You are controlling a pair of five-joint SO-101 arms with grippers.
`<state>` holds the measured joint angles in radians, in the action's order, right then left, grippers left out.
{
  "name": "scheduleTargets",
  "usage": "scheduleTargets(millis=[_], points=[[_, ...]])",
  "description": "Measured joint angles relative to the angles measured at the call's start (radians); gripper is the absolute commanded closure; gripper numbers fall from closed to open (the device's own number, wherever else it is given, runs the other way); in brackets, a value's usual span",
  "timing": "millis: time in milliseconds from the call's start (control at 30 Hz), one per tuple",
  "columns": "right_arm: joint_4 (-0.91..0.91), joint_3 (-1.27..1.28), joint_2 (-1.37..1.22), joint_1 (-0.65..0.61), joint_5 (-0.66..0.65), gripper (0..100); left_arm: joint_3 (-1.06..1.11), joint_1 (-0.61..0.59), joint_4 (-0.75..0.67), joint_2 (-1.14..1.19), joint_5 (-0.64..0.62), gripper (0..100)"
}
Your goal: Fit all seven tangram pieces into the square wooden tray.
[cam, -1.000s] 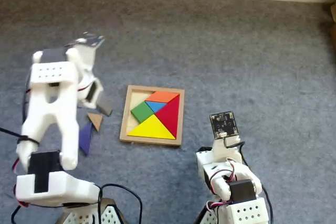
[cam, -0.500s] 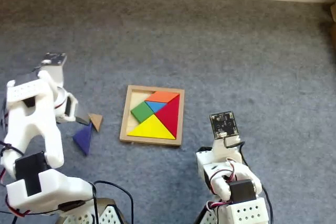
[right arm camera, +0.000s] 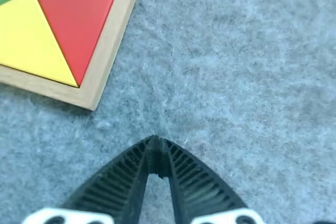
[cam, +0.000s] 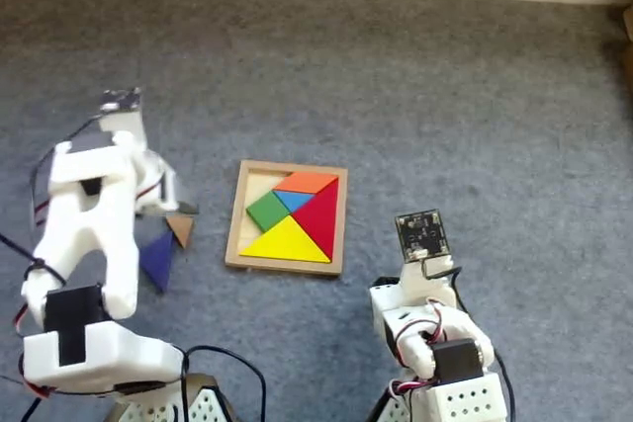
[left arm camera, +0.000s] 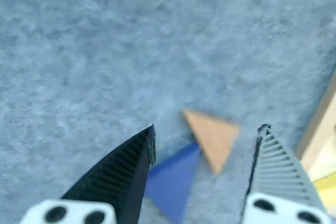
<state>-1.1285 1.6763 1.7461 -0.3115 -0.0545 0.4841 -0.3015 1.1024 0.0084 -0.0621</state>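
Left gripper (left arm camera: 207, 129) open with jaws wide, hovering over the tan triangle (left arm camera: 212, 139); that piece lies flat on the grey worktop (cam: 445, 96) just outside the tray (cam: 285, 266), on its left-arm side; blue triangle (left arm camera: 173, 182) sits next to it, a bit farther from the tray, corners touching or nearly so; five coloured pieces already seated in the tray, bare gap along its left side; right gripper (right arm camera: 156, 142) closed on nothing, near the tray's right corner. Risks: thin flat piece on soft cover may slip the jaws; closing could drag the blue triangle; the tray-side jaw may bump the rim and shift the tray.
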Motion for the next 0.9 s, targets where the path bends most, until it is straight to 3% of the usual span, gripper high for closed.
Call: scheduleTargets(millis=[233,700,900], points=[[0.0,0.0,0.0,0.0,0.0,99.2,0.11,0.077,-0.141,0.0,-0.078,71],[0.0,0.0,0.0,0.0,0.0,99.2,0.138,0.074,-0.097,0.0,-0.08,71],[0.0,0.0,0.0,0.0,0.0,99.2,0.138,0.074,-0.091,0.0,-0.083,82]])
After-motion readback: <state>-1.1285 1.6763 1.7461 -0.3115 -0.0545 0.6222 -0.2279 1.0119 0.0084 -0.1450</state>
